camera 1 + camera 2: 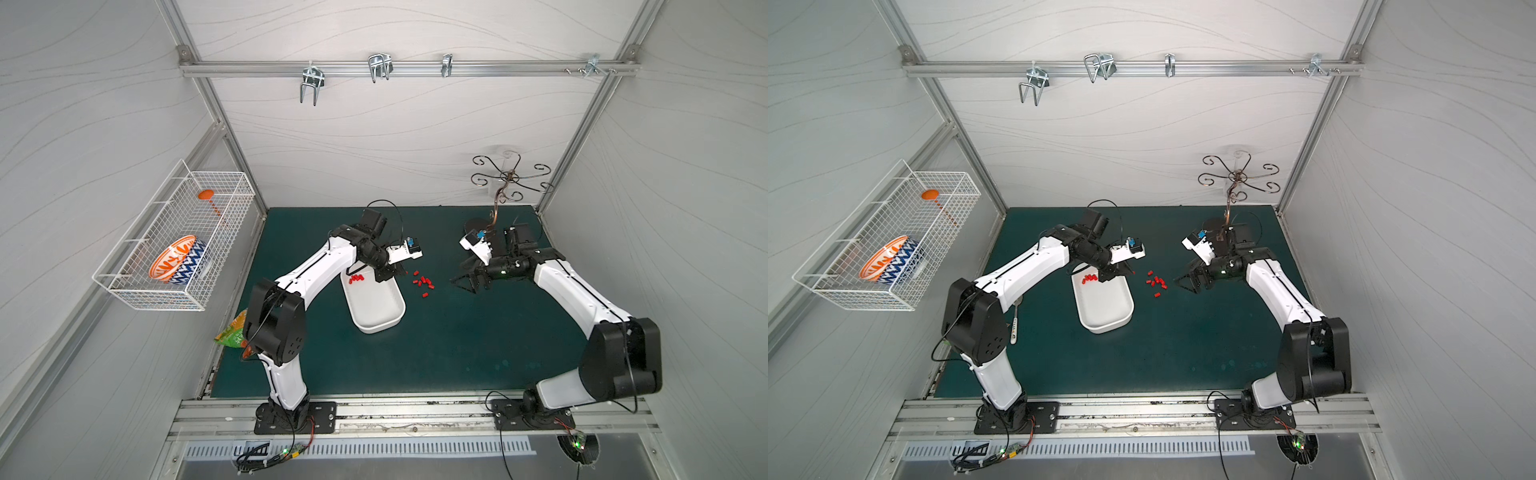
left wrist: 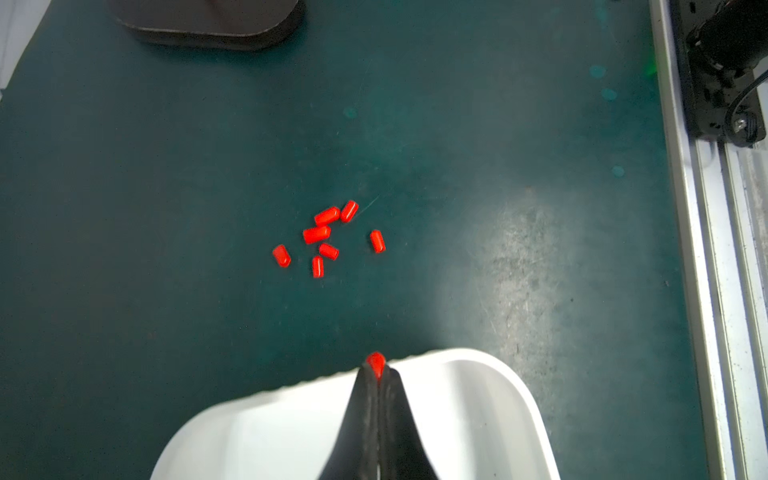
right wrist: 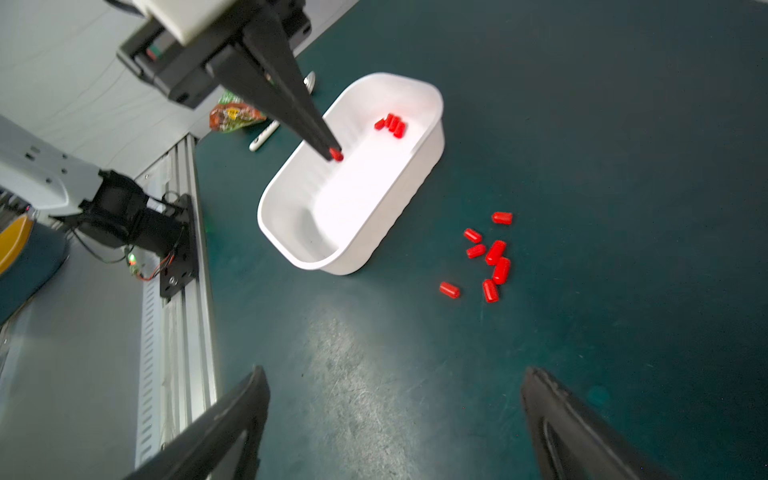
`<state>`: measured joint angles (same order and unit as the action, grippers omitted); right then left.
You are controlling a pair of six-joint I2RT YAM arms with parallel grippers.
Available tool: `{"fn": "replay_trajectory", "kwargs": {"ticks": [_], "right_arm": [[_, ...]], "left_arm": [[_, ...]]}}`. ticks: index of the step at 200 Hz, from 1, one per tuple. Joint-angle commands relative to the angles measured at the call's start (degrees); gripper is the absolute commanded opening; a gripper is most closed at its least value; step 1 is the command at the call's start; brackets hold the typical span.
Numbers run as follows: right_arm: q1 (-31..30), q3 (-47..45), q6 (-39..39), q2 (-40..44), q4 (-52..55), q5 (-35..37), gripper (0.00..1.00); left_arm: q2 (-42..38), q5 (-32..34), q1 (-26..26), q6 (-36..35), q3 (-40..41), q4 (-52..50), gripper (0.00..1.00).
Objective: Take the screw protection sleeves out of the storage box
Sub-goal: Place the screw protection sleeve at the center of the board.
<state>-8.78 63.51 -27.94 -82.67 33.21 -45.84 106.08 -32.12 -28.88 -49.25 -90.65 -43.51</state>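
Note:
The storage box (image 1: 376,316) (image 1: 1105,316) is a shallow white tub on the green mat. Several red screw protection sleeves (image 1: 356,278) (image 1: 1089,278) (image 3: 390,124) lie bunched at its far end. Several more sleeves (image 1: 423,282) (image 1: 1156,282) (image 2: 326,237) (image 3: 490,253) are scattered on the mat just right of the box. My left gripper (image 2: 376,368) (image 3: 334,153) (image 1: 404,272) hangs over the box's right rim (image 2: 498,365), shut on one red sleeve (image 2: 376,360) that pokes out of its tips. My right gripper (image 3: 390,374) (image 1: 465,282) hovers above the mat right of the scattered sleeves, open and empty.
A wire mesh basket (image 1: 174,249) on the left wall holds a patterned bowl. A snack packet (image 1: 232,332) (image 3: 232,116) and a white-handled utensil (image 1: 1014,328) lie by the left arm. A metal hook stand (image 1: 494,199) with a dark base (image 2: 208,25) stands at the back right.

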Motion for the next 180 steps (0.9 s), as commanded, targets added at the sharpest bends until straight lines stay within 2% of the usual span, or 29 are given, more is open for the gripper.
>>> {"fn": "replay_trajectory", "kwargs": {"ticks": [1, 45, 58, 138, 180], "right_arm": [[4.4, -1.0, 3.5, 3.1, -1.9, -2.5, 0.98], [7.2, -2.0, 4.4, 5.5, -3.3, -2.7, 0.98], [7.3, -2.2, 4.6, 5.3, -3.5, -3.3, 0.98], [6.8, -1.6, 4.7, 3.3, -2.9, -5.6, 0.98], [6.8, -1.7, 4.5, 3.6, -2.6, -5.3, 0.98]], "left_arm": [[7.0, 1.1, -2.5, 2.1, -5.1, 1.1, 0.0], [19.3, 6.0, -4.8, 2.1, -16.6, -1.8, 0.02], [21.1, 7.9, -5.0, 1.0, -17.3, -2.0, 0.04], [21.7, 11.9, -5.5, -0.3, -15.4, -2.4, 0.23], [19.1, 12.5, -5.5, 0.9, -15.5, -2.0, 0.28]]}}
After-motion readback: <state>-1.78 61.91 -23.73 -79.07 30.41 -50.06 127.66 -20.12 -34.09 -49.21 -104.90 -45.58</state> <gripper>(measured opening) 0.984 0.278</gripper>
